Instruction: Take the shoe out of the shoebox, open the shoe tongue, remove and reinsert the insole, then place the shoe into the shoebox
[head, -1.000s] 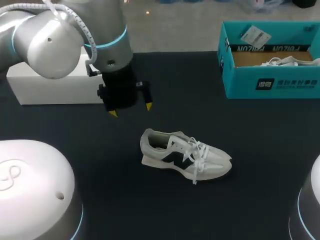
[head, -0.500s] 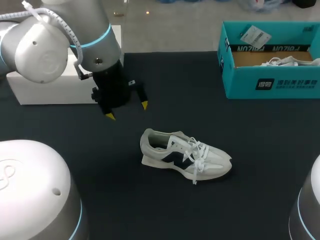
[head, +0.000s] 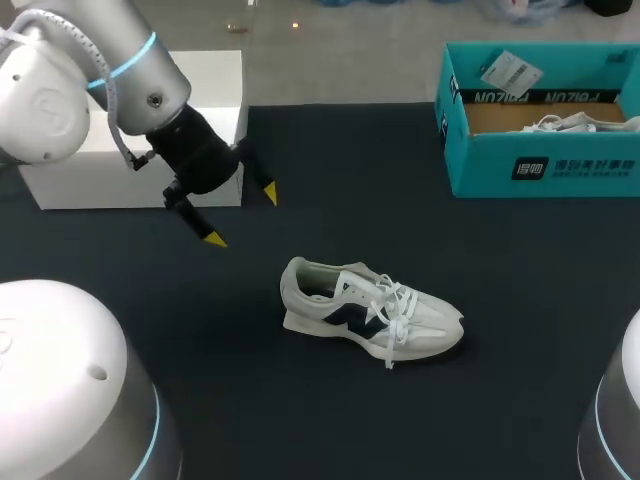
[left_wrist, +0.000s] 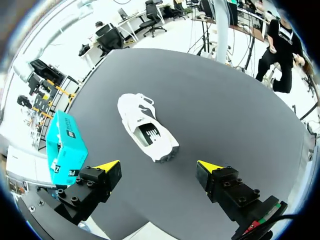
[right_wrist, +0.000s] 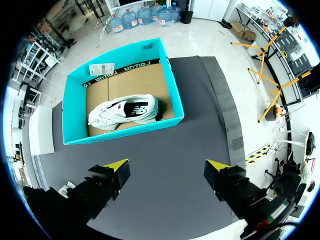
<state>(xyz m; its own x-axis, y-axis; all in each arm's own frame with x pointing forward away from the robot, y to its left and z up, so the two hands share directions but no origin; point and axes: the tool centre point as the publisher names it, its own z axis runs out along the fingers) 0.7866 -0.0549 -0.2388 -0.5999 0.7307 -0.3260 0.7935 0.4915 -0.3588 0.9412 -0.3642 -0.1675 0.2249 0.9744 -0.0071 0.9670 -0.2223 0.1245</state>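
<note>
The shoe (head: 370, 310) is laid upright on the worktop (head: 500, 280), well apart from the shoebox (head: 480, 165), so its tongue can be reached. The left tool (head: 242, 215) is held spread and empty near it. The right tool (right_wrist: 167, 165), likewise spread, is faced toward the shoebox.

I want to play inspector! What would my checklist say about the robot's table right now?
Surface: dark table, flat.
Job's things: white shoe on its sole mid-table, laces tied; teal shoebox open at the far right corner, a second shoe inside it.
Clutter: white box at the far left.
Grippers: left gripper open, holding nothing, in the air beside the white box, apart from the white shoe; right gripper open, holding nothing, with the shoebox ahead of it.
Cables: thin cable running along the left arm.
Surroundings: nothing seen reaching over the table.
</note>
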